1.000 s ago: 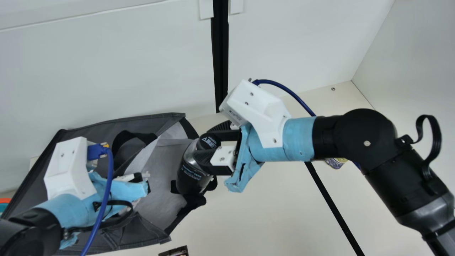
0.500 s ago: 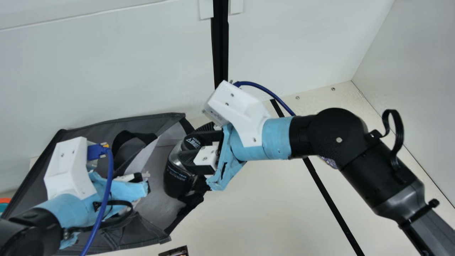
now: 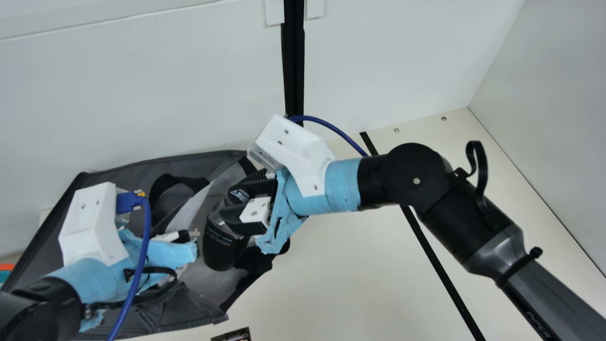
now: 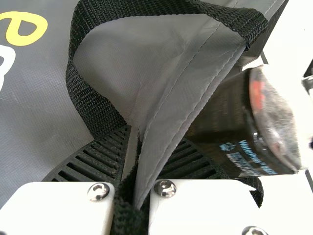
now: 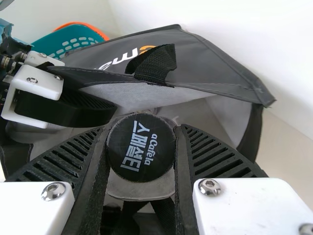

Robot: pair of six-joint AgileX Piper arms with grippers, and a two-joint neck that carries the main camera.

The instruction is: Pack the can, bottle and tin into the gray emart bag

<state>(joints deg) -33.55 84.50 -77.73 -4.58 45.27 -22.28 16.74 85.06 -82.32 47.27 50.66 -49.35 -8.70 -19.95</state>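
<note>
In the main view my left gripper (image 3: 176,246) is at the gray emart bag (image 3: 113,171), which lies open on its side. The left wrist view has my left gripper (image 4: 134,142) pinching the bag's gray edge (image 4: 188,93) and black strap. My right gripper (image 3: 237,195) is shut on the dark bottle (image 3: 221,244) near its cap, over the bag's mouth. Between the ribbed fingers of my right gripper (image 5: 142,131) sits the bottle's round black cap (image 5: 142,148), seen end-on. The bottle (image 4: 222,122) is close beside the bag edge in the left wrist view.
A teal basket with an orange rim (image 5: 68,41) stands behind the bag; its edge also shows at the far left of the main view. A small dark item (image 3: 233,334) lies at the bottom edge. White walls rise behind the table.
My right arm has moved left with the bottle, further over the bag's opening. The patterned round item on the table has become covered by that arm. The left arm has kept still.
</note>
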